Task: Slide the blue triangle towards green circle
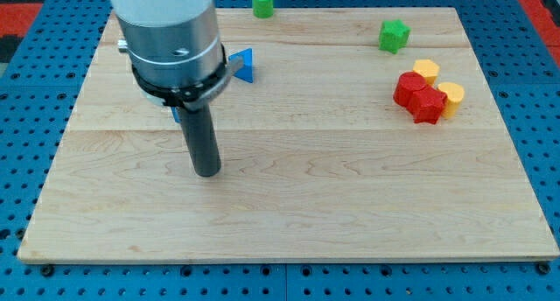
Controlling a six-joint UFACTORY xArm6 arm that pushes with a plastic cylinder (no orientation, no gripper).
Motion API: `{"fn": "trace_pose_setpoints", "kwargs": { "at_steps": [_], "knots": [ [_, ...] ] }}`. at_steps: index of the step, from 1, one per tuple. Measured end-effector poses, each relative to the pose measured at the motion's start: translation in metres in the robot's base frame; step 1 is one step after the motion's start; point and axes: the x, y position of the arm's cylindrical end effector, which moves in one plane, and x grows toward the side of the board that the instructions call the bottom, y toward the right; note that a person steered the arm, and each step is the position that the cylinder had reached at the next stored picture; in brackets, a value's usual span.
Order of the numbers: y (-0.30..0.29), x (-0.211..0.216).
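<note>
You have no hand on this arm, so nothing is gripped – only the straight dark rod, and my tip (206, 171) rests on the wooden desk (289, 213) in the view's left half, roughly at mid-height of the board. The arm's grey cylinder body (166, 38) fills the upper left of the view and hides some of the board behind it.

The blue triangle (244, 65) sits just to the view's right of that cylinder, near the board's top edge, partly covered by the arm's collar. It lies above and slightly right of my tip, and the two are clearly apart. A sliver of another blue block (176, 114) peeks out at the rod's left side; you cannot make out its shape.

The green circle (262, 2) stands at the very top edge of the view, above and a little right of the blue triangle, not touching it.

Over on the view's right you see a green star (394, 35) – and below it a tight cluster: two red blocks (418, 95) pressed against two yellow blocks (439, 84).
</note>
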Motion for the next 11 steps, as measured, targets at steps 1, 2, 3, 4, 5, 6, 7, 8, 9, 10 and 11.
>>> {"fn": "trace_pose_setpoints", "kwargs": {
  "at_steps": [1, 2, 3, 4, 5, 6, 7, 8, 9, 10, 11],
  "knots": [
    [-0.001, -0.025],
    [-0.003, -0.049],
    [-0.020, -0.054],
    [-0.019, -0.089],
    [-0.018, -0.110],
    [-0.060, -0.116],
    [-0.054, -0.129],
    [-0.027, -0.141],
    [-0.036, -0.142],
    [0.008, -0.148],
    [0.045, -0.185]
  ]
}}
